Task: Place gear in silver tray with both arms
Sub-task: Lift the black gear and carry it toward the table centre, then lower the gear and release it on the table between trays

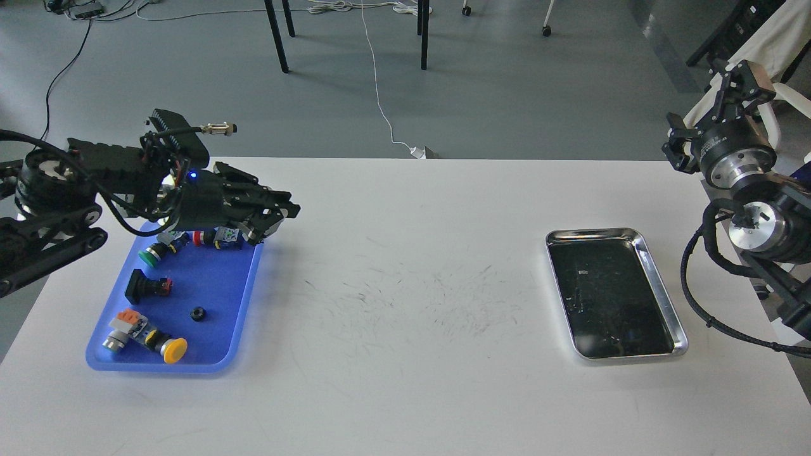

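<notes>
lying gear below left jaws

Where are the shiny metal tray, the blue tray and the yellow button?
silver tray (659, 285): head view, on its right rim.
blue tray (215, 282): head view, bare floor.
yellow button (174, 349): head view, on its yellow cap.

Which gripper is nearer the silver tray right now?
Right. The right gripper is raised beyond the table's far right corner, past the silver tray. The left gripper hovers over the blue tray, across the table.
</notes>
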`<state>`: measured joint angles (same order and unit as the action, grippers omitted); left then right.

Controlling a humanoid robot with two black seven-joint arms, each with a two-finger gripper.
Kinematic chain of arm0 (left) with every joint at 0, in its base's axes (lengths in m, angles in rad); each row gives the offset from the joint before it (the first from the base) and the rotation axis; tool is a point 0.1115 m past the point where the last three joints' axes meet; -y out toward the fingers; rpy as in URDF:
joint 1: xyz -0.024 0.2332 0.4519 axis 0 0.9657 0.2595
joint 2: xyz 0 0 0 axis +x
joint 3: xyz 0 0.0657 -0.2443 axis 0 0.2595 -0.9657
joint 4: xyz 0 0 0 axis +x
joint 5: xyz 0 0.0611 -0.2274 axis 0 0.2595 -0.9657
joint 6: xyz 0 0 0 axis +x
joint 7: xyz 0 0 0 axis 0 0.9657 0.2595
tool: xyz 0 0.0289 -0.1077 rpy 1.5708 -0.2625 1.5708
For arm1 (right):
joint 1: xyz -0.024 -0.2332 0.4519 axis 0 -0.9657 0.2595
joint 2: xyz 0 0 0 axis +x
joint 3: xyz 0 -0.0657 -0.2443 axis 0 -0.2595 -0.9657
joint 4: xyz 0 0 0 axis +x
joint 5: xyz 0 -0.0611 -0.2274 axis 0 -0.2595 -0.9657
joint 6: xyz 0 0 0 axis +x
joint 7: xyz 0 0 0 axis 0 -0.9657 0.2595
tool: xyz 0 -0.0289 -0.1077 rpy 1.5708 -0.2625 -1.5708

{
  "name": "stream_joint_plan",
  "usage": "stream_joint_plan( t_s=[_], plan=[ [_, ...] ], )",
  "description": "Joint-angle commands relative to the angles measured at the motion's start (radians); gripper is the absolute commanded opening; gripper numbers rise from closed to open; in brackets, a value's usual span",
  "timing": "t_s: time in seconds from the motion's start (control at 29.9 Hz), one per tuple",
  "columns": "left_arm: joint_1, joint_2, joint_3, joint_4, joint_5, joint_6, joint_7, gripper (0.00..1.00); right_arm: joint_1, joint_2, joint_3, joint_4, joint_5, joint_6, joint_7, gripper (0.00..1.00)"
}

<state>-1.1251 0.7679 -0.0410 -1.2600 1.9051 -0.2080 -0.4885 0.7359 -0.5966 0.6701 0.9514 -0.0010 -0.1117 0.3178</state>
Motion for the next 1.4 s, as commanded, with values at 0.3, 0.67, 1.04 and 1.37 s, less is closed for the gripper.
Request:
stream_joint_plan(
  t_s=[0.3,0.67,1.04,1.37],
  plan=[
    [-0.044,-0.363,0.010,0.021,0.063,-0.031,0.000,0.09,-0.001,0.003,0.013,-0.014,0.009,-0.002,-0.003,0.99],
    [-0.041,-0.613,0.018,0.240,0.069,-0.031,0.000,0.09,-0.003,0.005,0.011,-0.017,0.009,0.000,-0.002,0.99],
    [-0.004,-0.765,0.019,0.396,0.068,-0.030,0.000,0.10,-0.007,0.005,0.005,-0.017,0.009,0.001,-0.002,0.99],
    [0.038,-0.768,0.018,0.445,0.066,-0.030,0.000,0.11,-0.009,-0.002,0.000,-0.016,0.009,0.001,-0.002,0.99]
  ],
)
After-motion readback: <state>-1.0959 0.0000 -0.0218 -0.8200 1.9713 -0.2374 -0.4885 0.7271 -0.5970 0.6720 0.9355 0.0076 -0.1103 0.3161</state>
